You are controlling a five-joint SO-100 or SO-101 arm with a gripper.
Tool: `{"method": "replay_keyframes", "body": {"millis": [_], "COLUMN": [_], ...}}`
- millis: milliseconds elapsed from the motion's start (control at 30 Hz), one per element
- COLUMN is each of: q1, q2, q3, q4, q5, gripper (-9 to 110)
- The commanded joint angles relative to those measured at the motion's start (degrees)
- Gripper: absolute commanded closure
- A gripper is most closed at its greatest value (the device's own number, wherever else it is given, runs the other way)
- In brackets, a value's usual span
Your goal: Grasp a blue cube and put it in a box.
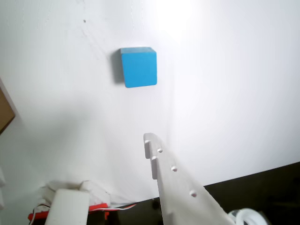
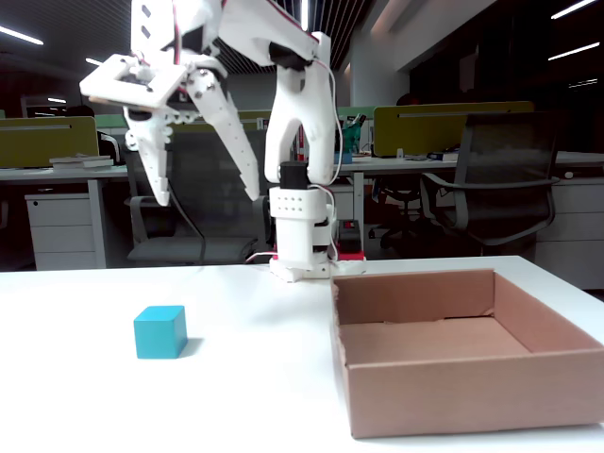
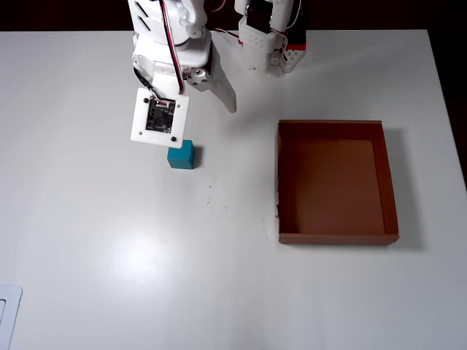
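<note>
The gripper [image 2: 209, 198] hangs high in the air with its two white fingers spread wide apart and pointing down, and there is nothing between them. In the wrist view only one long finger [image 1: 171, 180] shows, reaching up from the bottom edge over the bare white table [image 1: 234, 93].

The blue cube [image 2: 159, 332] sits on the table below the gripper, untouched and well clear of the fingertips. In the fixed view it lies a little to the left of where the fingers point. From overhead the cube [image 3: 181, 154] peeks out just beneath the small camera board [image 3: 160, 117] mounted on the wrist.

The box [image 2: 467, 377] stands open well to the right of the cube in the fixed view, its brown floor bare. The arm's base [image 2: 304, 236] is planted at the far edge of the table, behind the cube and to its right.
</note>
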Motion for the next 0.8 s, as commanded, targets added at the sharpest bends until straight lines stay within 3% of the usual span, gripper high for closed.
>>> {"method": "replay_keyframes", "body": {"millis": [0, 267, 500, 767], "q1": [1.76, 4.92, 6.33, 7.47], "q2": [-1.05, -6.06, -9.32, -14.94], "q3": [-4.13, -3.43, 5.36, 7.12], "q4": [-0.70, -5.71, -19.51, -23.91], "q5": [-3.69, -6.94, -7.21, -7.21], "gripper": [61, 63, 64, 65]}}
